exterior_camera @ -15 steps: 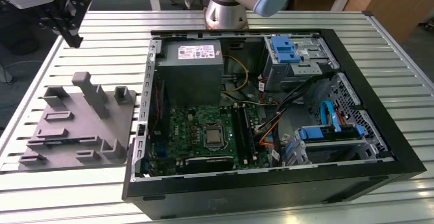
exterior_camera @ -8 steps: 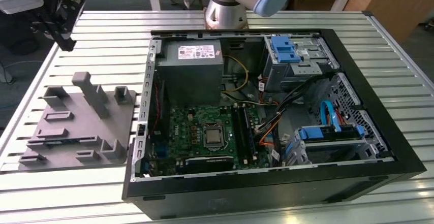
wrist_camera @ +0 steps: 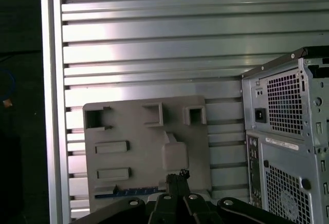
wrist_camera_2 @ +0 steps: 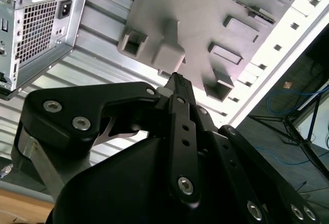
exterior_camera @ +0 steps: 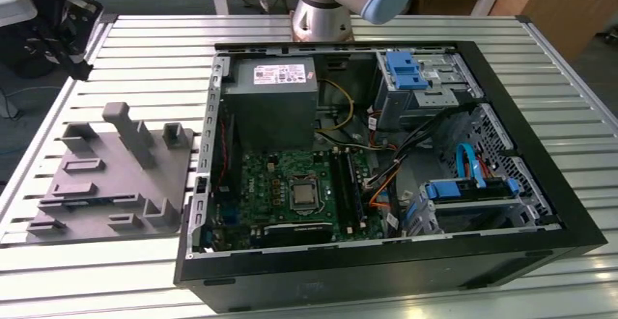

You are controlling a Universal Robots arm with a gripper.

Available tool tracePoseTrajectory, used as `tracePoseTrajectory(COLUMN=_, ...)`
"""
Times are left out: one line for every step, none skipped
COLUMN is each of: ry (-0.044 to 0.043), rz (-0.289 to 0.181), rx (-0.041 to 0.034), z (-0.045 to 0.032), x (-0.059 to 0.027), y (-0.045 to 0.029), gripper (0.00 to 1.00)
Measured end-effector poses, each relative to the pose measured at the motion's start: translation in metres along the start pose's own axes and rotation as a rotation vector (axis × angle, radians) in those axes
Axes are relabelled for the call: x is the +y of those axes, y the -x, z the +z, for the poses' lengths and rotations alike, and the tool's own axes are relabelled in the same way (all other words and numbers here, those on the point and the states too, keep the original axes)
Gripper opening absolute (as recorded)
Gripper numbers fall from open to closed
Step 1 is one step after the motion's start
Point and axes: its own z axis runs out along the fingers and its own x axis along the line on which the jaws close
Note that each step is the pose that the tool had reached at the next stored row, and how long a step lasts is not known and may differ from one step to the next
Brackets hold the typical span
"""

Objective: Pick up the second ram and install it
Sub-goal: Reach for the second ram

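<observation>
My gripper (wrist_camera: 178, 174) hangs pressed together over the gray tray (wrist_camera: 133, 131); second ram (wrist_camera: 131, 191) lies in it; case label (wrist_camera: 281, 143) unreadable.

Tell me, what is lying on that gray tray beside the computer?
A thin bluish memory strip lies along one edge of the gray tray. In the first wrist view the hand covers the tray beyond it.

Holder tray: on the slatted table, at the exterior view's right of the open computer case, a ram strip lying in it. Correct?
Wrong side: the exterior view shows the holder tray at its left of the computer case. It is on the slatted table, a ram strip lying in it.
</observation>
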Motion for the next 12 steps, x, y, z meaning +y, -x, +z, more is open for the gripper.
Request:
tracePoseTrajectory(ry=0.0000, rz=0.000, rx=-0.0001, z=0.0004, x=-0.0008, y=-0.0018, gripper=0.10)
tracePoseTrajectory(ry=0.0000, rz=0.000, rx=-0.0001, z=0.0008, x=-0.0016, y=-0.0033, gripper=0.10)
tracePoseTrajectory(ry=0.0000, rz=0.000, rx=0.0000, z=0.0013, x=-0.0024, y=-0.0047, gripper=0.10)
tracePoseTrajectory(ry=0.0000, rz=0.000, rx=0.0000, z=0.0018, x=-0.0033, y=-0.0059, gripper=0.10)
tracePoseTrajectory(ry=0.0000, rz=0.000, rx=-0.0001, z=0.0025, x=-0.0039, y=-0.0070, gripper=0.10)
tracePoseTrajectory(ry=0.0000, rz=0.000, rx=0.0000, z=0.0031, x=-0.0043, y=-0.0079, gripper=0.10)
tracePoseTrajectory(ry=0.0000, rz=0.000, rx=0.0000, z=0.0039, x=-0.0048, y=-0.0087, gripper=0.10)
tracePoseTrajectory(ry=0.0000, rz=0.000, rx=0.0000, z=0.0048, x=-0.0052, y=-0.0094, gripper=0.10)
tracePoseTrajectory(ry=0.0001, rz=0.000, rx=-0.0002, z=0.0057, x=-0.0057, y=-0.0100, gripper=0.10)
tracePoseTrajectory(ry=0.0001, rz=0.000, rx=-0.0002, z=0.0065, x=-0.0061, y=-0.0106, gripper=0.10)
tracePoseTrajectory(ry=0.0000, rz=0.000, rx=-0.0001, z=0.0073, x=-0.0064, y=-0.0111, gripper=0.10)
tracePoseTrajectory(ry=0.0000, rz=0.000, rx=0.0000, z=0.0081, x=-0.0066, y=-0.0116, gripper=0.10)
